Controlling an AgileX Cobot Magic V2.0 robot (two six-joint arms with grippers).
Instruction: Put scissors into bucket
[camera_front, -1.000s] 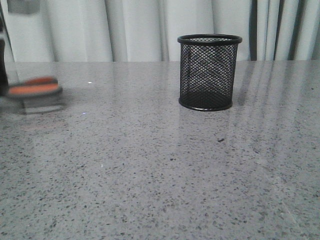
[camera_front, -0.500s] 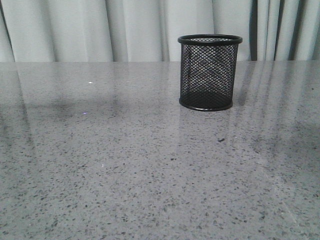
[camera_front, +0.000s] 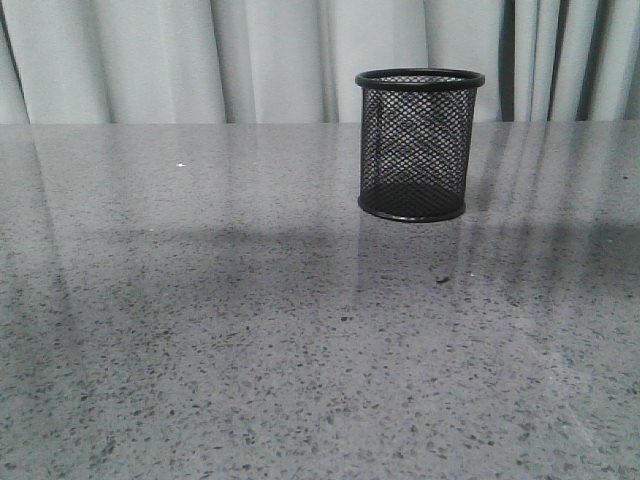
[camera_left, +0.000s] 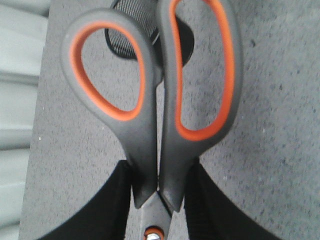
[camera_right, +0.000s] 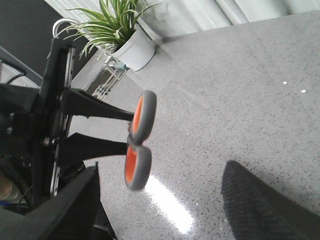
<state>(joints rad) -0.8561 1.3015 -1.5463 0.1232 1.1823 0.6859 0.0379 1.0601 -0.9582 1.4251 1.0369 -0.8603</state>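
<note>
The scissors (camera_left: 160, 100), dark grey handles lined in orange, fill the left wrist view. My left gripper (camera_left: 159, 197) is shut on them just below the handles, near the pivot, with the loops pointing away from the wrist. The black wire-mesh bucket (camera_left: 125, 42) shows partly behind the loops. In the front view the bucket (camera_front: 420, 145) stands upright on the grey table at the middle right; neither the scissors nor any gripper shows there. The right wrist view shows the scissors (camera_right: 140, 137) edge-on in the left arm's fingers, held above the table. My right gripper (camera_right: 160, 210) is open and empty.
The grey speckled table (camera_front: 250, 330) carries a broad soft shadow across its middle. Pale curtains (camera_front: 250, 60) hang behind it. A potted plant in a white pot (camera_right: 132, 47) stands at a far table corner in the right wrist view.
A second ago the scissors' orange loops showed at the front view's left edge; they have left that view. A soft shadow has since spread across the table's middle.
</note>
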